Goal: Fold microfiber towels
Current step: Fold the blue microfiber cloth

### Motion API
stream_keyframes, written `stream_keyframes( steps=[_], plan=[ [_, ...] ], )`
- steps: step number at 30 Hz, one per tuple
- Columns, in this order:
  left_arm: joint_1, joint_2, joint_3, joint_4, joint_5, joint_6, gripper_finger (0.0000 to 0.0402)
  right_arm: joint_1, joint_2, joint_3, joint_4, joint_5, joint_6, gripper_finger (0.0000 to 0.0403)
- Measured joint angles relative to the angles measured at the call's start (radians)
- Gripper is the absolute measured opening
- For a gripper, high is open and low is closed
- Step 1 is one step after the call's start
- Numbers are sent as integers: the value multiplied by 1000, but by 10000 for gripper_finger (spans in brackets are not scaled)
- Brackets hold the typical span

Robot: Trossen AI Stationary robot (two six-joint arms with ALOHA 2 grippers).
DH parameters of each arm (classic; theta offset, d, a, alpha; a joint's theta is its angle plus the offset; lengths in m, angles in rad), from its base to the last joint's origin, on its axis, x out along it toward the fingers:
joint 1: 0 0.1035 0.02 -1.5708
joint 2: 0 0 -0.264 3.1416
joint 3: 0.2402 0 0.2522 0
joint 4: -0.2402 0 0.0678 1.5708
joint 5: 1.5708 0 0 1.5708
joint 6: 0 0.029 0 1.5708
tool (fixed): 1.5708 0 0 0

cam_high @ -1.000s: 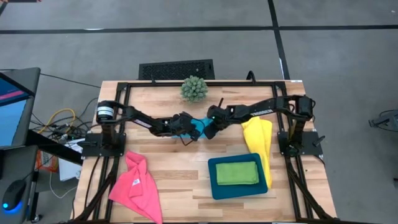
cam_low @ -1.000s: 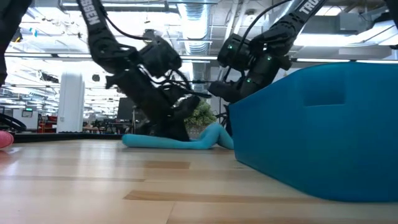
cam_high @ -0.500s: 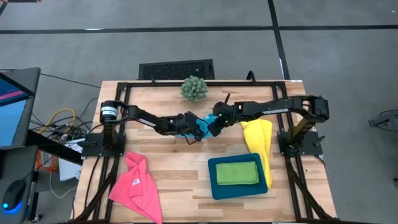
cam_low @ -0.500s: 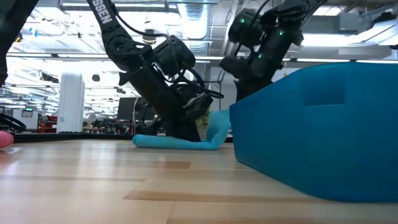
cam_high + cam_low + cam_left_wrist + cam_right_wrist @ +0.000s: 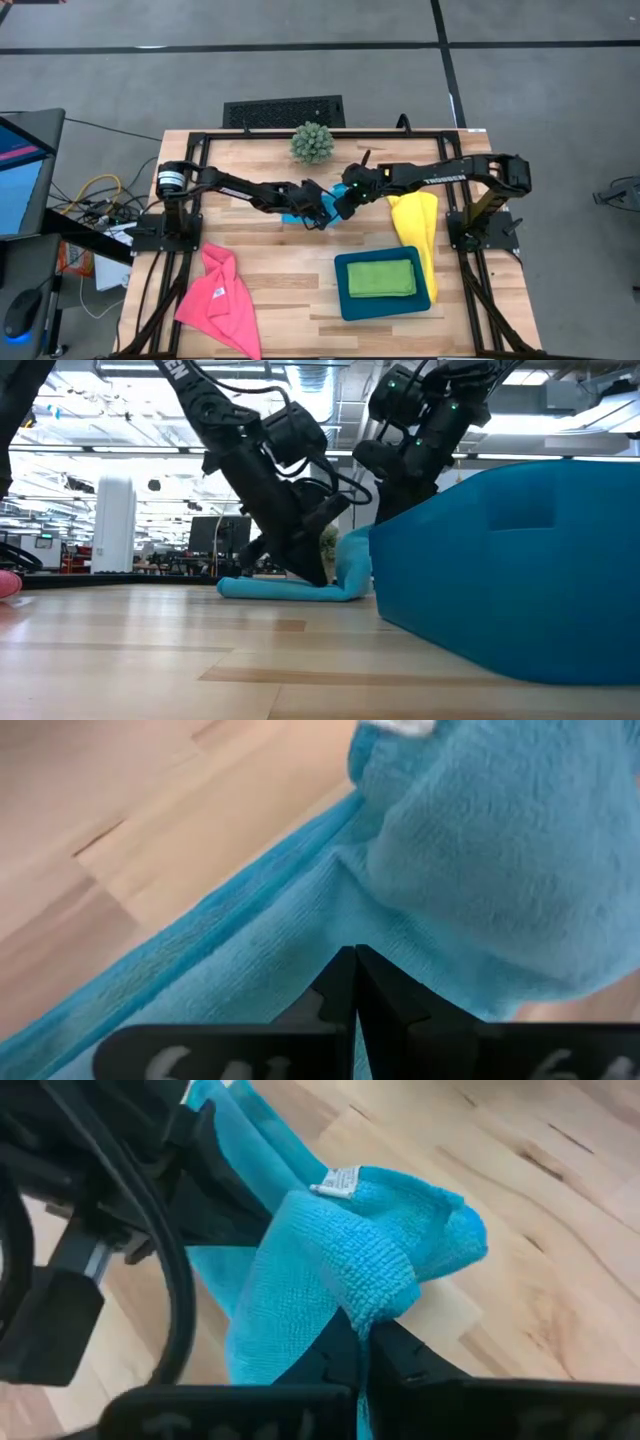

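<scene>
right gripper (image 5: 343,207) is pinched tight on a bunched corner of the blue towel (image 5: 318,209); in my right wrist view the cloth (image 5: 350,1270) humps over the finger line, its white tag showing, so that corner is lifted off the table (image 5: 290,270). left gripper (image 5: 322,215) sits just left of it, fingers pressed together with blue towel (image 5: 440,890) all round the tips. i judge it clamped on a layer, though the pinch itself is hidden. in the low view both arms come down steeply onto the same spot, with the blue towel (image 5: 290,588) lying as a flat strip and one end turned upward beside the tray (image 5: 510,560).

place: the towel is mid-table, near side of the plant (image 5: 312,143), left of the yellow towel (image 5: 418,225). the green towel (image 5: 381,278) lies folded in the tray (image 5: 345,300) at the near right. the pink towel (image 5: 218,295) lies crumpled at the near left.

handling, my judgement: light, limp, no stiffness, so it sags and folds wherever it is unsupported. the fuzzy pile grips the fingers well and clings to itself. best taken at corners or along the hemmed edge, pinching one layer only. two grips this close give little spread, and the fold may bunch.
</scene>
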Motion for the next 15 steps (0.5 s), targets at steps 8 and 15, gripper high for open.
stream_keyframes(
  steps=[8,15],
  plan=[
    [-57,-7,91,-235,-19,5,0,0,1,0,31,-2,0,26],
    [-152,-43,147,-470,-118,-11,0,5,1,0,48,-5,0,24]
  ],
)
